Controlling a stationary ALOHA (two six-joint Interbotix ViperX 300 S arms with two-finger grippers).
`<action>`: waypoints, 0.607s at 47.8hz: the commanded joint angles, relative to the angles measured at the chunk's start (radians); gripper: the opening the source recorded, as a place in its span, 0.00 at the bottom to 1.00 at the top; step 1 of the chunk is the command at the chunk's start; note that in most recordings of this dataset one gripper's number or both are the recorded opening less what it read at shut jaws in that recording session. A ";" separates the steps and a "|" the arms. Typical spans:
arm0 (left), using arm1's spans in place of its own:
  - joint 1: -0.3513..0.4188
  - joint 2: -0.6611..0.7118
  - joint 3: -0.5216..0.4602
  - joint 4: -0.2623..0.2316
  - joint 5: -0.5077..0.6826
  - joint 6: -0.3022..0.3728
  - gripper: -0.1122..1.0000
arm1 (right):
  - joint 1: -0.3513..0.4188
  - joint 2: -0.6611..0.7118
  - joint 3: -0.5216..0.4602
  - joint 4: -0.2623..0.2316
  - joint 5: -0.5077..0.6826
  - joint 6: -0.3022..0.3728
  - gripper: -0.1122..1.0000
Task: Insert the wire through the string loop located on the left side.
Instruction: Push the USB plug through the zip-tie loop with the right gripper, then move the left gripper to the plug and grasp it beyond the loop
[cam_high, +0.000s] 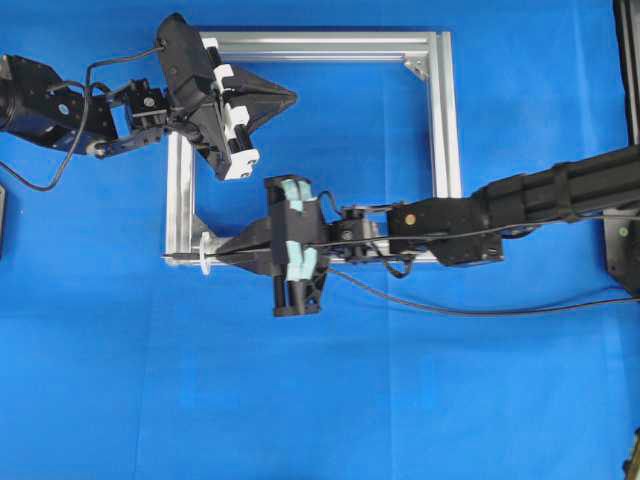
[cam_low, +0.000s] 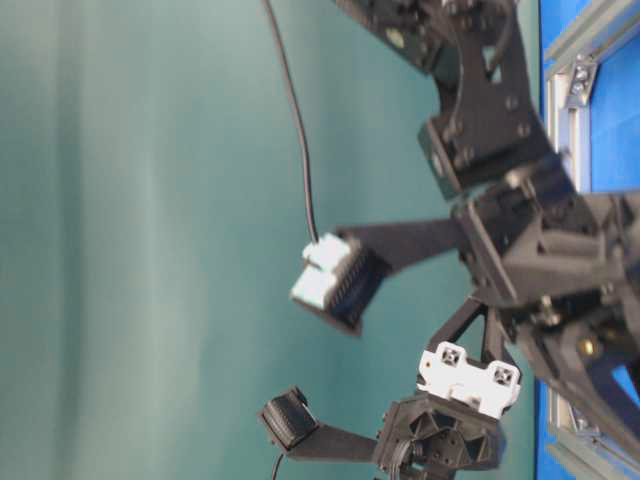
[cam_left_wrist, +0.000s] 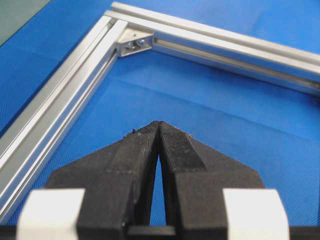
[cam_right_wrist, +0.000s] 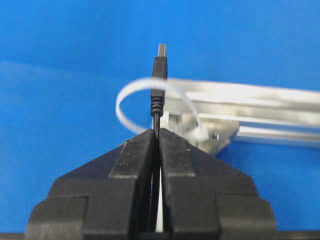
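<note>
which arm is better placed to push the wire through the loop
Right. The right gripper is shut on the wire, its plug at the string loop. The left gripper is shut, empty, inside the frame.

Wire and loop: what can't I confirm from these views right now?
- Whether the wire tip has passed through the string loop: right wrist view looks along it, no depth.
- Overhead: the wire's tip sticks out of the right gripper; loop too small.
- Table-level: blurred, arms block both.
- Left wrist: shut left gripper, frame only.
</note>
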 joint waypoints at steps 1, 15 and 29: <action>0.003 -0.028 -0.008 0.003 -0.006 0.000 0.10 | -0.003 -0.006 -0.052 0.000 0.017 -0.005 0.10; 0.002 -0.028 -0.006 0.003 -0.006 0.000 0.10 | -0.002 0.009 -0.081 -0.002 0.035 -0.008 0.10; 0.002 -0.048 0.031 0.005 -0.012 0.000 0.10 | -0.002 0.009 -0.081 0.000 0.035 -0.008 0.10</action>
